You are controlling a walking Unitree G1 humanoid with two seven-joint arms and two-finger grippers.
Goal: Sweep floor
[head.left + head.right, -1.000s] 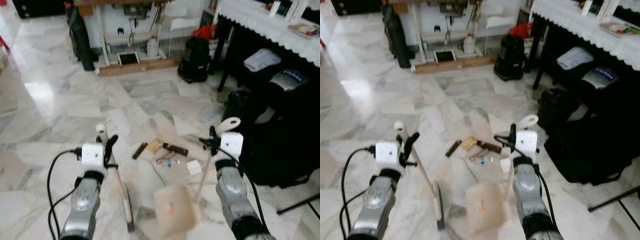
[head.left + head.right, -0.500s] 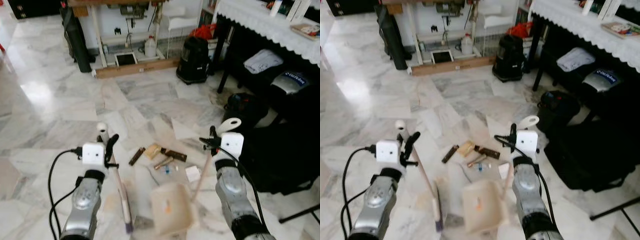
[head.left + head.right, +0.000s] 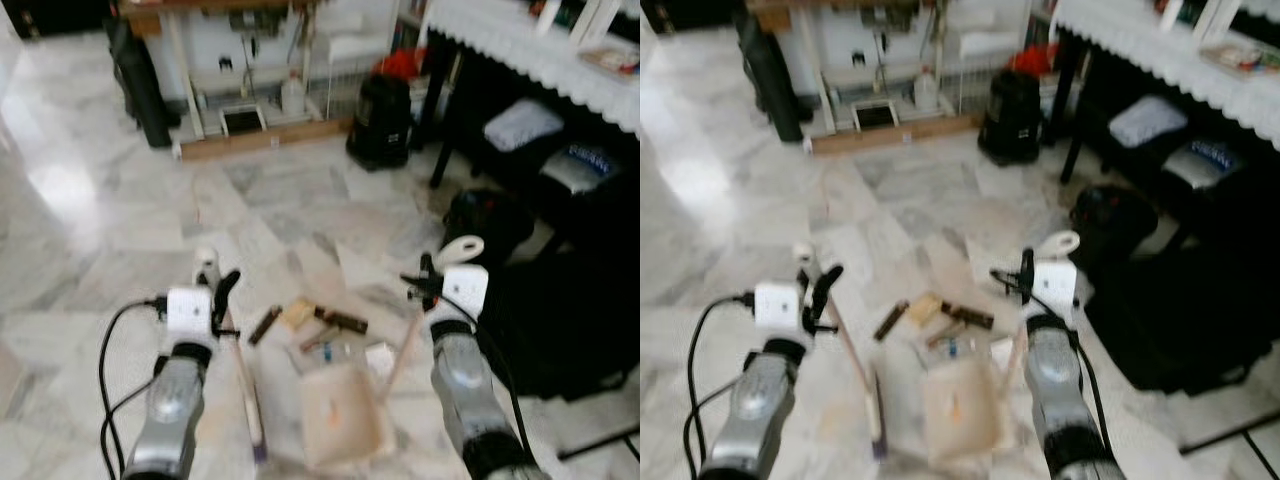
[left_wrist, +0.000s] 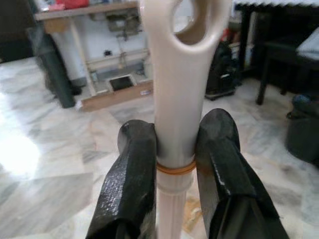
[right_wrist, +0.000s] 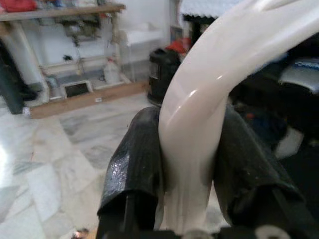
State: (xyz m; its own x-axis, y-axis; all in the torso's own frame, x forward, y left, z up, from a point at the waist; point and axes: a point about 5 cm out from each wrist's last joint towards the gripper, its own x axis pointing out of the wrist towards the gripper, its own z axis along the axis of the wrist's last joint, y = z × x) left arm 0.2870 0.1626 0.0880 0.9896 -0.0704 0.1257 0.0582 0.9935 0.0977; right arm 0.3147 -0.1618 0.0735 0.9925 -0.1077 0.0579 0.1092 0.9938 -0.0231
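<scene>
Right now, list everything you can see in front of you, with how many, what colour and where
Broom: one, cream handle, floor, held by the left gripper.
Dustpan: one, cream, floor between the arms, handle held by the right gripper.
Litter pile: several brown, tan and white scraps, floor just beyond the dustpan.
Vacuum cleaner: one, black, beside the table.
Table: one, white lace cloth, far right.
Bags: dark, floor at right.
Wooden plank: one, brown, far floor.
Left gripper: black fingers.
Right gripper: black fingers.

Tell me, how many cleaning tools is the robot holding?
2. The left hand grips the broom handle, brush end on the floor. The right hand grips the dustpan handle; the dustpan rests beside the litter.
</scene>
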